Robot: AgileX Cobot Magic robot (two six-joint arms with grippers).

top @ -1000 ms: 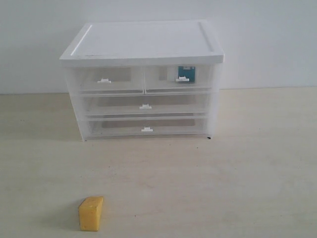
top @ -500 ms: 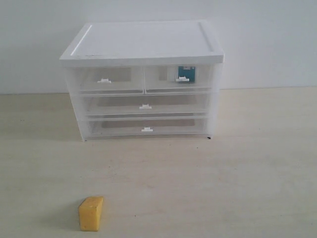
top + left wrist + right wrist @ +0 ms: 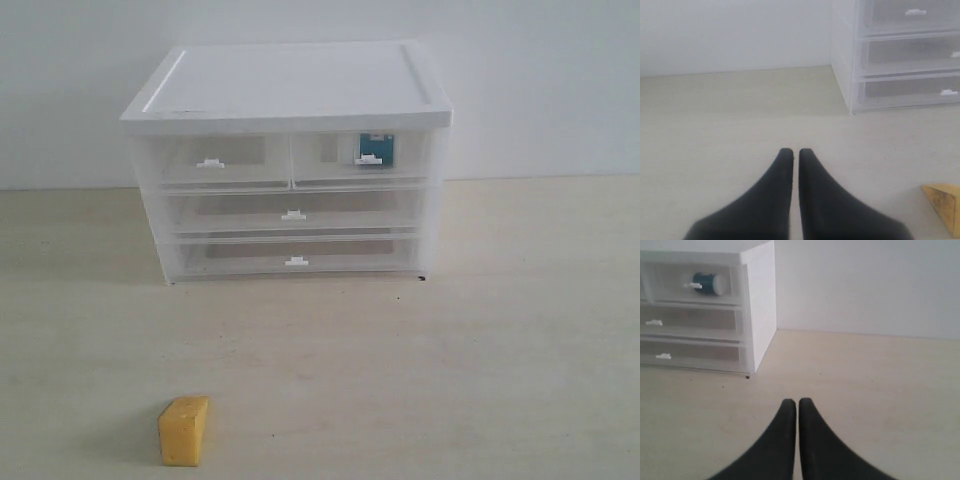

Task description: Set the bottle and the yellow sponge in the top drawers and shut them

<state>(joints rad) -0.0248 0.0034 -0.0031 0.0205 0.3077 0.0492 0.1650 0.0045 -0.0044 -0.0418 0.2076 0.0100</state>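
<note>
Though shut, shows bottle (image 3: 380, 147) through the right one of the top drawers (image 3: 240, 165). Leaves yellow sponge (image 3: 184, 431) out on desk (image 3: 500, 350). Clenched empty: left gripper (image 3: 795, 152), right gripper (image 3: 796, 402).

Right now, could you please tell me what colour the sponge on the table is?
The sponge is yellow-orange, clearest in the exterior view.

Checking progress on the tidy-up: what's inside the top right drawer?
The bottle shows through the translucent front of the closed top right drawer. The cloudy plastic hides whatever lies further back.
</note>
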